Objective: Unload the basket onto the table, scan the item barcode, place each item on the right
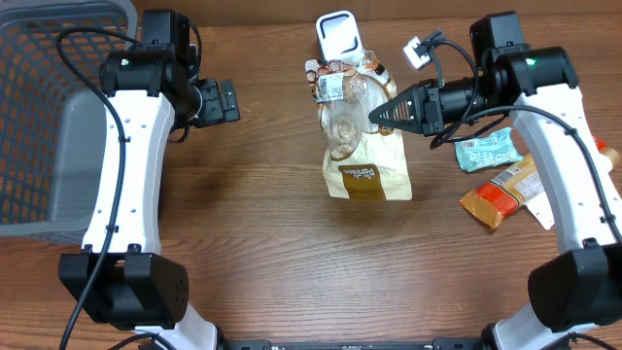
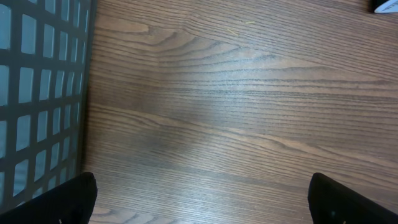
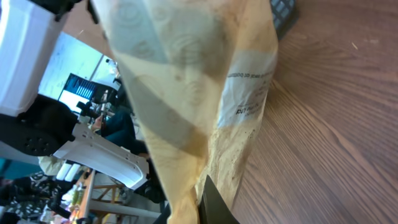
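Overhead: the right gripper (image 1: 374,115) is clamped on the upper edge of the bag (image 1: 367,170), with the scanner (image 1: 337,37) just beyond its fingertips. Left wrist: the left gripper (image 2: 202,186) is spread wide over the table (image 2: 217,112), beside the basket (image 2: 37,93). Right wrist: only a thin edge is pinched, so slippage, or limp film folding over the printed label (image 3: 249,93), is judged possible.

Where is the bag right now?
In the overhead view, the bag is mid-table, gripped near its top by the right end effector, just below the scanner.
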Motion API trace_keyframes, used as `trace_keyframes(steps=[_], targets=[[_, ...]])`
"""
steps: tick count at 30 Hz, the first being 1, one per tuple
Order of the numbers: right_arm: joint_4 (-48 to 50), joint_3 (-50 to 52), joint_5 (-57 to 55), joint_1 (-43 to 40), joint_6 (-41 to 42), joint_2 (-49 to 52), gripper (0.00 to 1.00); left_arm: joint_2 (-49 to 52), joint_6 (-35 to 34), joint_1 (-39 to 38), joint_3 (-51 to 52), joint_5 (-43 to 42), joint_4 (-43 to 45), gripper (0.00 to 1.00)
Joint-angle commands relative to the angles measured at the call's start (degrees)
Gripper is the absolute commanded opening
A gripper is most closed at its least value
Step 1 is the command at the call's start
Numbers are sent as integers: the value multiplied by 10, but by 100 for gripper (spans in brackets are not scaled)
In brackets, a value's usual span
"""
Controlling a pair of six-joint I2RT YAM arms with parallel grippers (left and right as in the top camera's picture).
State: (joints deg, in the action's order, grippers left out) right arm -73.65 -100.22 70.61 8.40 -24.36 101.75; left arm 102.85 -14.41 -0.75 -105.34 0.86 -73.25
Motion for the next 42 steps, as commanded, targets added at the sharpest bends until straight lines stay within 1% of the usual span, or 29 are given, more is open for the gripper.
trace_keyframes(steps=[1,2,4,5,7,9,12,14,17,21,22,27,30,33,38,39,42], targets=[[10,-19,20,1,-7,-29,4,2,11,0,3,-3,0,100],[24,-19,5,1,14,-30,4,2,11,0,3,-3,0,100],[67,-19,-80,5,88,-30,4,2,11,0,3,-3,0,100],[96,-19,-150,13,129,-30,4,2,11,0,3,-3,0,100],[134,-19,-262,30,169,-30,4,2,11,0,3,-3,0,100],[169,-19,-403,55,205,-28,4,2,11,0,3,-3,0,100],[223,-18,-595,92,228,-19,4,2,11,0,3,-3,0,100],[271,-18,-722,113,228,-5,4,2,11,0,3,-3,0,100],[357,-18,-853,136,219,26,4,2,11,0,3,-3,0,100],[476,-18,-895,151,145,78,4,2,11,0,3,-3,0,100],[490,-18,-900,152,144,87,4,2,11,0,3,-3,0,100],[541,-18,-901,152,135,130,4,2,11,0,3,-3,0,100],[581,-18,-903,153,103,163,4,2,11,0,3,-3,0,100],[591,-18,-908,158,54,182,4,2,11,0,3,-3,0,100],[623,-18,-991,174,-10,213,4,2,11,0,3,-3,0,100],[642,-18,-1022,179,-38,225,4,2,11,0,3,-3,0,100],[665,-18,-1043,184,-76,235,4,2,11,0,3,-3,0,100]])
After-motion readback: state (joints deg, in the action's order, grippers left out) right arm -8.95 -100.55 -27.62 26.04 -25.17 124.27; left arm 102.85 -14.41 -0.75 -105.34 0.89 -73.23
